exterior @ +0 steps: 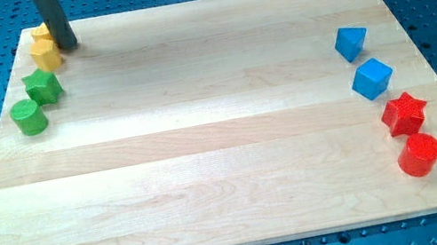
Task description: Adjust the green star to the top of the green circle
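My tip (67, 47) rested at the desk's (204, 143) top-left corner, touching the yellow blocks (46, 52), with no claw on the rod and nothing held, while the green star (42, 86) sat just above-right of the green circle (29, 116), touching it.

Your rod comes down from the view's top edge at the upper left, a straight dark shaft leaning slightly so its lower end sits a little further to the view's right than its upper part. You see only this shaft; the rest of the arm is cut off above the frame. My tip (68, 47) rests at the board's surface near the top-left corner. It stands just to the view's right of the yellow blocks (45, 50), touching or nearly so; you cannot tell which. The green star (42, 86) lies below and left of it, apart.
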`<action>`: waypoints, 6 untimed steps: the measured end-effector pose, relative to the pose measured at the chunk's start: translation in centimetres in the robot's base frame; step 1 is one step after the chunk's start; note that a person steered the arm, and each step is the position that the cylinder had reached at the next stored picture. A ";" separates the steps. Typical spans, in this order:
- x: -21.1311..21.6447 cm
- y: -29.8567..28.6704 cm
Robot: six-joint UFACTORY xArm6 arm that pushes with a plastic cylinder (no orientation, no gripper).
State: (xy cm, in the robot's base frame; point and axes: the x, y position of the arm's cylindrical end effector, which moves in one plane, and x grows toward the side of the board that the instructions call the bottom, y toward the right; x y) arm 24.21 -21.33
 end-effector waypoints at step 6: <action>13.0 0.7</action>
